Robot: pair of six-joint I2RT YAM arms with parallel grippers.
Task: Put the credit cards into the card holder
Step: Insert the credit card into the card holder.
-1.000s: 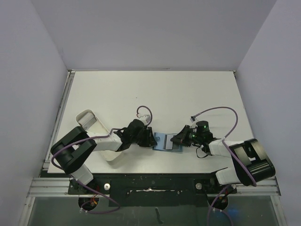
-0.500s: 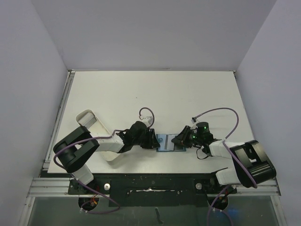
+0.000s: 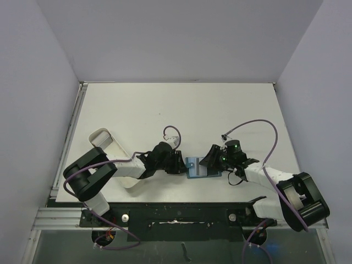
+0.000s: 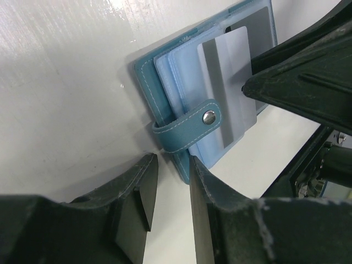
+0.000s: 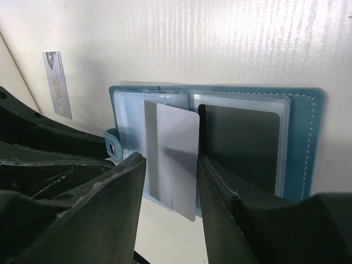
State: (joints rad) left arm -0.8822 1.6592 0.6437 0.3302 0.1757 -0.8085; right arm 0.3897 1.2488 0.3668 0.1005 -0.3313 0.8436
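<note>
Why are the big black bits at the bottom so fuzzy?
In the left wrist view the left gripper sits right by the lens, so it blurs, while the card holder looks sharp; the right wrist view blurs the right gripper likewise.

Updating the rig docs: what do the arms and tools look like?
Left arm and right arm: white links, black joints, a purple cable looping off each wrist. Green lights on the right wrist. Left tool and right tool: two black, rough-textured fingers each.
</note>
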